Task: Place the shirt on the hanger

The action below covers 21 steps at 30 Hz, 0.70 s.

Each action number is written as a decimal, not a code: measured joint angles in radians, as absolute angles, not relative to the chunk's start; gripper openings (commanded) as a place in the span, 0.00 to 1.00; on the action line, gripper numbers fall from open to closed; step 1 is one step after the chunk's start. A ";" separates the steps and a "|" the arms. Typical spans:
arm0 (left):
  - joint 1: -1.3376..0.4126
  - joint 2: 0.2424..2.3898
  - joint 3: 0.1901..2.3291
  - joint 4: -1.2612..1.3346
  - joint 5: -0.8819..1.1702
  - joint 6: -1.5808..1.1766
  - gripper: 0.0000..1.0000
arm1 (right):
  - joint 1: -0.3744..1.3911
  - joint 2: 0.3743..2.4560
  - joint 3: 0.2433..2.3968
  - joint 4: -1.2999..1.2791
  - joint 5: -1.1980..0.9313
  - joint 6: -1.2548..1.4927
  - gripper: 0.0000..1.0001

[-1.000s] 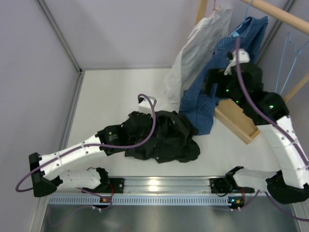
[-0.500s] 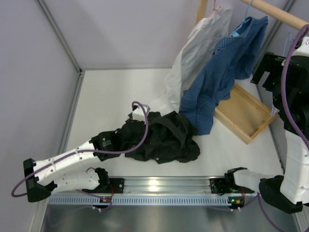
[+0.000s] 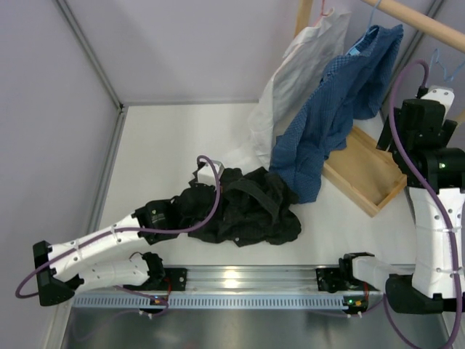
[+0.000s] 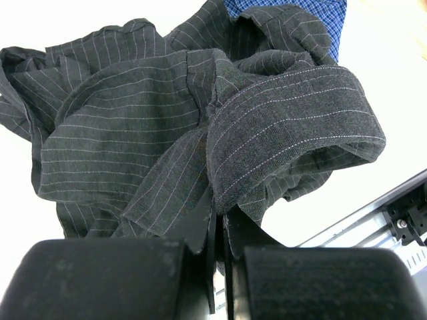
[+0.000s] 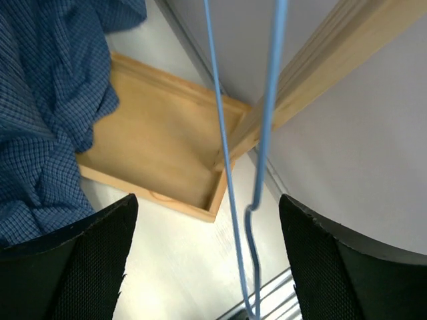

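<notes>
Matt woven cloth with pale pinstripes for the shirt (image 4: 167, 127). Thin, smooth light-blue wire for the hanger (image 5: 228, 160). Bare smooth wood for the tray (image 5: 160, 133). Finely checked matt cloth for the blue shirt (image 5: 47, 100).

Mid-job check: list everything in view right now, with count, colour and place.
shirt: one, black pinstriped, crumpled mid-table
hanger: one, light-blue wire, far right beside the rail
blue dotted shirt: one, hanging from the rail, hem on the table
white shirt: one, hanging left of the blue one
wooden rail: one, tan, top right
wooden tray: one, tan, right of the black shirt
table: one, white
left pincer: shut on the shirt
right pincer: open, facing the hanger wire
</notes>
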<state>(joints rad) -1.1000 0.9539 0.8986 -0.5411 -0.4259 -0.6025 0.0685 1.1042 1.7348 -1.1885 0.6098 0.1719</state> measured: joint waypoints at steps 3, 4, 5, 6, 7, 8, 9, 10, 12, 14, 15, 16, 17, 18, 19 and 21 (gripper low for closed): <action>-1.100 0.940 0.891 -0.542 -0.418 -0.602 0.00 | 0.055 1.116 1.669 -1.168 0.599 0.168 0.58; -1.100 0.935 0.888 -0.542 -0.415 -0.601 0.00 | 0.054 1.116 1.654 -1.165 0.598 0.169 0.56; -1.100 0.932 0.885 -0.542 -0.414 -0.601 0.00 | 0.054 1.115 1.645 -1.161 0.598 0.167 0.54; -1.100 0.929 0.883 -0.542 -0.411 -0.600 0.00 | 0.054 1.116 1.643 -1.155 0.599 0.167 0.53; -1.100 0.927 0.880 -0.542 -0.411 -0.600 0.00 | 0.053 1.115 1.643 -1.145 0.601 0.167 0.53; -1.100 0.927 0.879 -0.543 -0.410 -0.600 0.00 | 0.053 1.114 1.644 -1.136 0.604 0.166 0.54; -1.100 0.927 0.878 -0.543 -0.409 -0.600 0.00 | 0.052 1.113 1.645 -1.129 0.606 0.165 0.54; -1.100 0.927 0.877 -0.543 -0.408 -0.600 0.00 | 0.051 1.113 1.647 -1.126 0.609 0.165 0.54; -1.100 0.928 0.875 -0.543 -0.408 -0.601 0.00 | 0.050 1.117 1.656 -1.120 0.613 0.163 0.54; -1.100 0.933 0.875 -0.543 -0.406 -0.601 0.00 | 0.049 1.122 1.666 -1.115 0.620 0.159 0.45; -1.100 0.938 0.875 -0.543 -0.404 -0.601 0.00 | 0.049 1.124 1.671 -1.114 0.623 0.155 0.39; -1.100 0.942 0.875 -0.543 -0.402 -0.601 0.00 | 0.049 1.128 1.678 -1.113 0.627 0.154 0.27; -1.100 0.947 0.873 -0.543 -0.400 -0.602 0.00 | 0.049 1.131 1.682 -1.109 0.630 0.149 0.18; -1.100 0.950 0.873 -0.543 -0.398 -0.602 0.00 | 0.049 1.135 1.686 -1.103 0.633 0.149 0.14; -1.100 0.952 0.871 -0.543 -0.396 -0.602 0.00 | 0.049 1.138 1.689 -1.100 0.633 0.152 0.10; -1.100 0.952 0.870 -0.543 -0.393 -0.601 0.00 | 0.049 1.141 1.691 -1.093 0.633 0.156 0.04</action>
